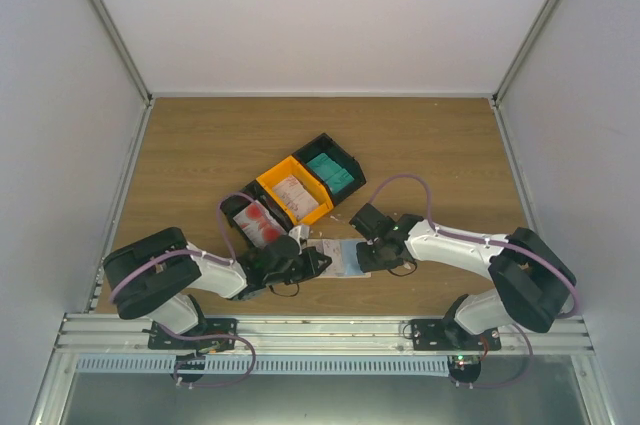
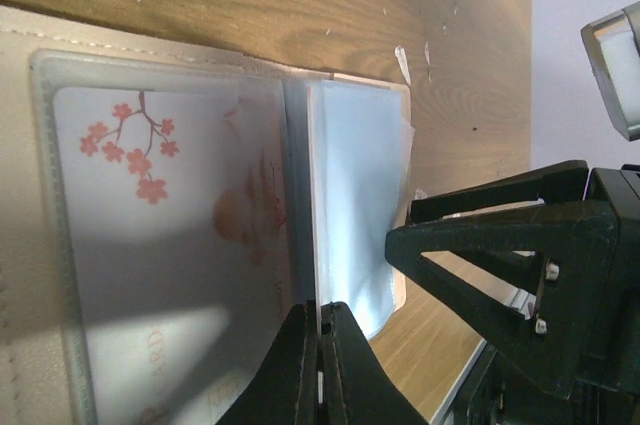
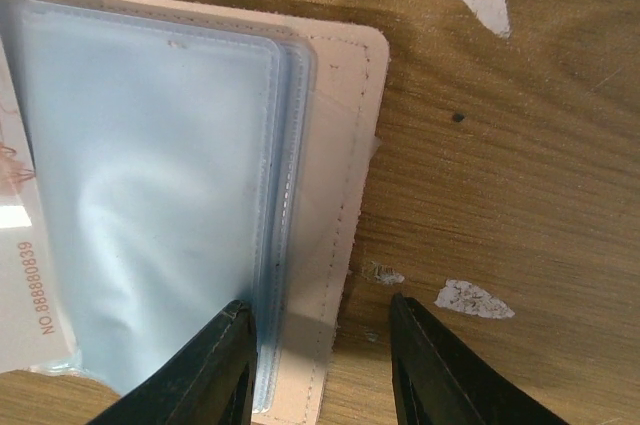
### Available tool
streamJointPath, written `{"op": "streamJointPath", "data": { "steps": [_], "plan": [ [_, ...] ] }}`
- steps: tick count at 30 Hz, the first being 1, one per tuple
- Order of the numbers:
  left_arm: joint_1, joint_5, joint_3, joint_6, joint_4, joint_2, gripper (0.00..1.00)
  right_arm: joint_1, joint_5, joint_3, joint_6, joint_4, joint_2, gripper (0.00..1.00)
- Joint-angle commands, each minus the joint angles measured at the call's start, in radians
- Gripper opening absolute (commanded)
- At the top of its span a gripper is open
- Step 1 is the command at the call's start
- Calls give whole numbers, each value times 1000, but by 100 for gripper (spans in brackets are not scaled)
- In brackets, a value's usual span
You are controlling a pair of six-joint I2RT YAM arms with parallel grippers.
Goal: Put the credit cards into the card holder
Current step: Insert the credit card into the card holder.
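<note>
Top external view puts the left pincer (image 1: 316, 264) at the 9 o'clock edge of the holder (image 1: 340, 258), jaws pressed together, on a thin white card held on edge at the blue pocket, beside a blossom card (image 2: 170, 245) already sleeved. If that thin card slips out, it would likely drop on the holder and not go into the blue pocket. A tug could instead drag the open holder across the table (image 1: 200, 165) or fold it shut. A red-blotched card (image 1: 262, 225), a pinkish card (image 1: 295, 195) and a teal card (image 1: 332, 173) lie in the trays (image 1: 268, 181) at the holder's 10 to 12 o'clock, not yet fetched. The right pincer (image 1: 362, 253) sits at the holder's 3 o'clock, jaws apart and clamping nothing, straddling its beige corner: one finger (image 3: 225, 365) over the blue pocket, the other on bare wood. Pressing unevenly there could skew the holder.
</note>
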Motion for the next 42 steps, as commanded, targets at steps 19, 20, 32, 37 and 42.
{"op": "streamJointPath", "data": {
  "steps": [19, 20, 32, 37, 42],
  "plan": [
    [-16, 22, -16, -14, 77, 58, 0, 22, -13, -25, 15, 5, 34, 38],
    [-16, 24, -14, -11, 74, 60, 0, 23, -25, -25, 13, 7, 36, 38],
    [-14, 15, 34, -45, 6, 101, 0, 23, -27, -25, 13, 14, 38, 38],
    [-13, 26, 63, -27, -8, 119, 3, 24, -27, -26, 13, 20, 35, 38],
    [-15, 45, 86, 8, -66, 103, 7, 23, -10, -25, 21, 18, 13, 37]
  ]
}}
